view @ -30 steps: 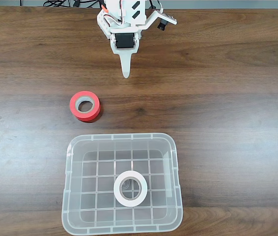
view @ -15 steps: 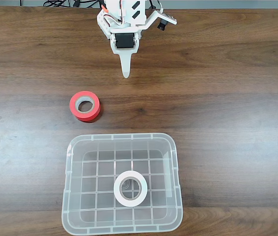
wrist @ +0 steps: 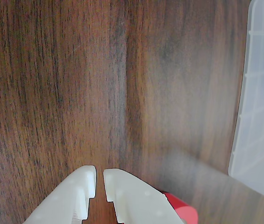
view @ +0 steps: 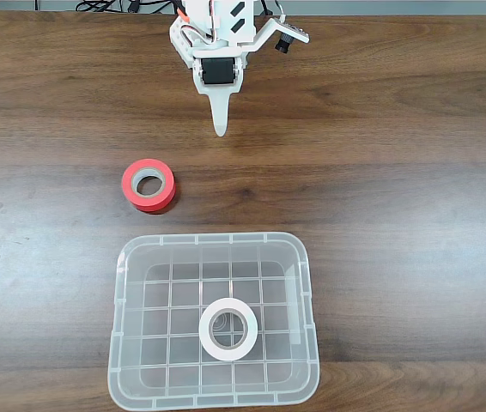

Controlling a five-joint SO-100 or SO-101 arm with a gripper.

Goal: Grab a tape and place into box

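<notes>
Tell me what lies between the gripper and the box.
In the fixed view, only bare wooden table separates the gripper from the box; the red-orange roll sits left of that line.

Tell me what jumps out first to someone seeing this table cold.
The red-orange tape roll stands out most, lying flat on the dark wooden table just beyond the box's far left corner in the fixed view. Next is the big clear box at the near edge, with the white tape lying flat inside it. The white gripper hangs at the far edge, holding nothing.
</notes>
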